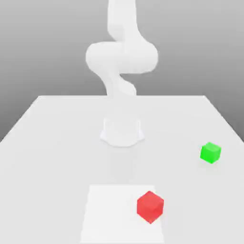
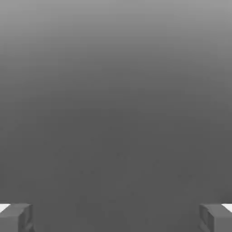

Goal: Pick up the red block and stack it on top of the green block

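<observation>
Gripper [image 2: 116, 217]: in the hand view its 2 grey fingertips [image 2: 16, 217] sit far apart at opposite edges of the picture, nothing between them, so it's spread wide and holding nothing. Behind the tips there's just plain grey background, no block near them.

Arm [image 1: 121, 57]: white, seen in the exterior view rising from its round base [image 1: 122, 132] at the middle of the table [image 1: 47, 143], then running up out of the top of the picture. Very pale against the white tabletop, so its lower outline is hard to trace.

Red block [image 1: 150, 207]: resting on the table toward the near edge, a bit to the exterior view's right of centre, turned so 1 corner faces the camera. It sits on the right part of a slightly lighter rectangular patch [image 1: 109, 214] of the tabletop.

Green block [image 1: 210, 152]: also on the table, farther back than the red block and farther toward the exterior view's right, near the table's right edge. The 2 blocks are well apart, not touching, neither stacked. Both are clear of the arm's base.
</observation>
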You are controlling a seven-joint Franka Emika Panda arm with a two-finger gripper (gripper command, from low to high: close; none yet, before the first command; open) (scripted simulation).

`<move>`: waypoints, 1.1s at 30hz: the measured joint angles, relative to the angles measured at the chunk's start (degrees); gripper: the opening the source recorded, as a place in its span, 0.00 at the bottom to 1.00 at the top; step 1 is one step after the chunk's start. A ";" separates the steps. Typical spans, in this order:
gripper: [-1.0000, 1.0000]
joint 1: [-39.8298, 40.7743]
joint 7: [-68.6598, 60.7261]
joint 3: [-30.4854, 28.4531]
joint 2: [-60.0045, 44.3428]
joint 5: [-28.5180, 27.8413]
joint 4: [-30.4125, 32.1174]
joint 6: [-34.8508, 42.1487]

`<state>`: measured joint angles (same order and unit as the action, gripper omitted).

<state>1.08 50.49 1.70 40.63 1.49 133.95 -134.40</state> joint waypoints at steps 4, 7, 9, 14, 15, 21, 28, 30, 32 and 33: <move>0.50 1.43 8.29 3.00 -8.56 1.72 3.61 -4.42; 0.50 2.54 14.57 5.53 -14.73 2.55 6.20 -7.59; 0.50 3.09 19.06 7.10 -18.84 2.68 7.94 -9.72; 0.50 4.34 31.16 10.84 -29.22 1.71 12.28 -15.07; 0.50 4.44 33.85 11.38 -31.33 1.18 13.15 -16.15; 0.50 3.05 50.86 11.96 -44.10 -3.91 18.16 -22.65; 0.00 -1.61 58.64 5.79 -57.77 -11.84 16.98 -33.35; 0.00 -1.61 58.64 5.79 -57.77 -11.84 16.98 -33.37; 0.00 -1.61 58.67 5.79 -57.78 -11.87 16.98 -33.46; 0.00 -1.61 58.69 5.80 -57.78 -11.88 16.98 -33.51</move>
<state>-0.53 109.18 7.50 -17.15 -10.40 150.92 -167.92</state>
